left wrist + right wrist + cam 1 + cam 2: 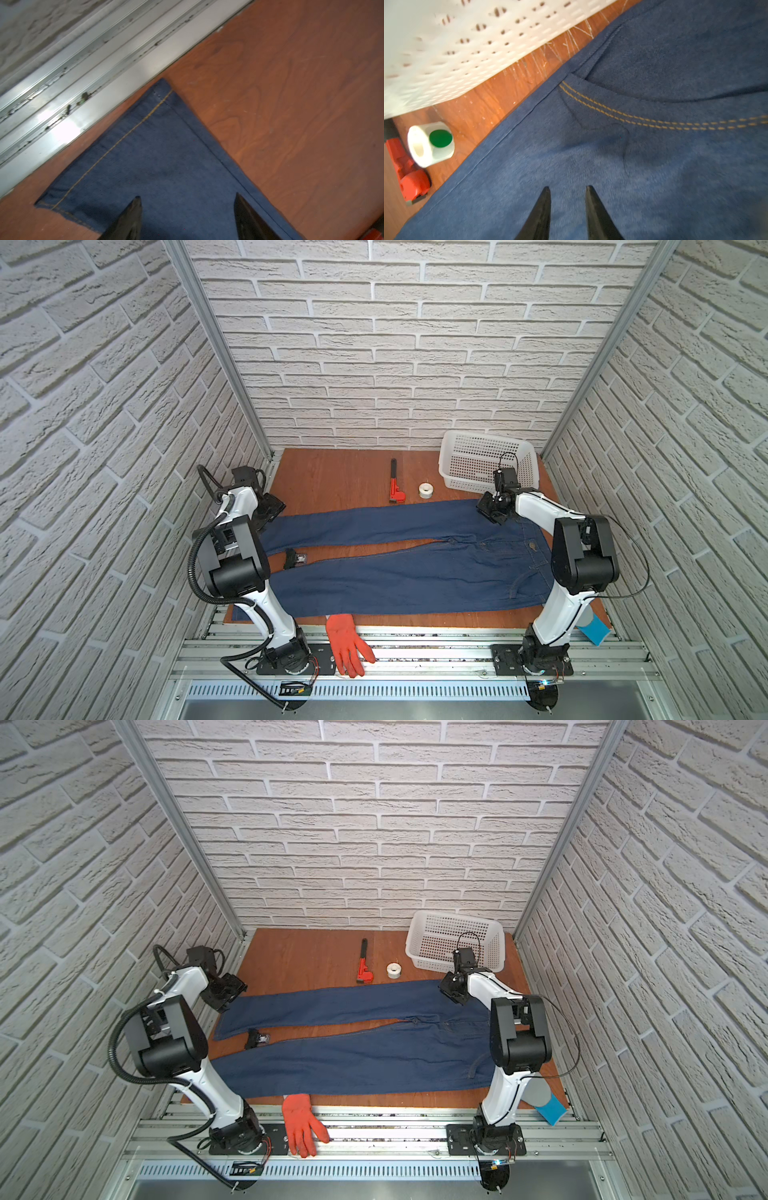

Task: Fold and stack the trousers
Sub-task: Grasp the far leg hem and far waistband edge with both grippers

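Observation:
The trousers, dark blue jeans with tan stitching, lie flat across the wooden table, waist to the right and leg hems to the left. My left gripper hovers over the far leg's hem, open wide, with only denim showing below its fingers. My right gripper sits over the far hip just short of the pocket seam. Its jaws are narrowly open with nothing between them.
A red pipe wrench, a white tape roll and a white perforated basket sit behind the jeans. A small black object lies between the legs. An orange-red glove drapes over the front rail. A blue-grey item lies front right.

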Action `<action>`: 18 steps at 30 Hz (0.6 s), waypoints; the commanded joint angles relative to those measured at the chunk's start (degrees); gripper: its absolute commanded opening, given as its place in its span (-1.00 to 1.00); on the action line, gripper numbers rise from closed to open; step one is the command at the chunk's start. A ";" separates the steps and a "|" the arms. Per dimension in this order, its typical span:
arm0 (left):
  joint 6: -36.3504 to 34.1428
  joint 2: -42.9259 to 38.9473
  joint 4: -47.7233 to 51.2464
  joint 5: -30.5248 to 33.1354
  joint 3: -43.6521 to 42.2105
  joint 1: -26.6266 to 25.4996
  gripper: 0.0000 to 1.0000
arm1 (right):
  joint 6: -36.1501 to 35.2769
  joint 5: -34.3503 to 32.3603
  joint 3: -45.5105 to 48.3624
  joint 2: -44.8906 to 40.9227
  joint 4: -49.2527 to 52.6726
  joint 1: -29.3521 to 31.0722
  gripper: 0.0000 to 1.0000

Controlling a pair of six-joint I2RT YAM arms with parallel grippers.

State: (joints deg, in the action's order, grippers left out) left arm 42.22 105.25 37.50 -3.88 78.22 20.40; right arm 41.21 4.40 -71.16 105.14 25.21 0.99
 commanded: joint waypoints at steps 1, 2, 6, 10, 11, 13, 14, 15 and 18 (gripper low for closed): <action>0.76 0.34 0.19 0.10 -3.90 0.68 0.37 | -2.84 -0.01 -1.40 -2.31 2.71 0.24 -0.37; 0.68 0.54 -0.55 -0.12 -5.13 0.62 0.36 | -3.05 -0.11 -1.27 -2.24 2.89 0.24 -0.37; 0.56 2.88 -2.72 -1.07 -8.29 1.13 0.31 | -3.24 -0.27 -0.92 -1.58 3.38 0.15 -0.39; 0.41 5.55 -3.49 -1.38 -8.61 1.36 0.25 | -3.44 -0.85 -0.49 -0.35 3.70 0.03 -0.44; 0.45 6.28 -3.48 -1.09 -8.27 1.38 0.24 | -3.34 -1.12 -0.31 0.16 3.70 -0.03 -0.46; 0.33 7.62 -3.03 -0.25 -7.11 1.23 0.21 | -3.25 -0.98 -0.21 1.35 3.70 -0.08 -0.50; 0.21 8.45 -2.56 0.24 -6.20 1.22 0.19 | -3.26 -0.90 -0.30 2.05 3.47 -0.03 -0.51; 0.13 9.07 -2.17 0.63 -5.44 1.22 0.19 | -3.05 -0.82 -0.37 2.67 3.16 -0.08 -0.53; -0.12 11.13 -1.07 1.44 -2.58 1.22 0.17 | -2.46 -0.55 -1.63 5.56 2.65 -0.21 -0.58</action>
State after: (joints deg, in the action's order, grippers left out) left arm 42.22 111.35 36.86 -4.27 75.33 21.23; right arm 38.59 4.14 -71.50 108.16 28.05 0.95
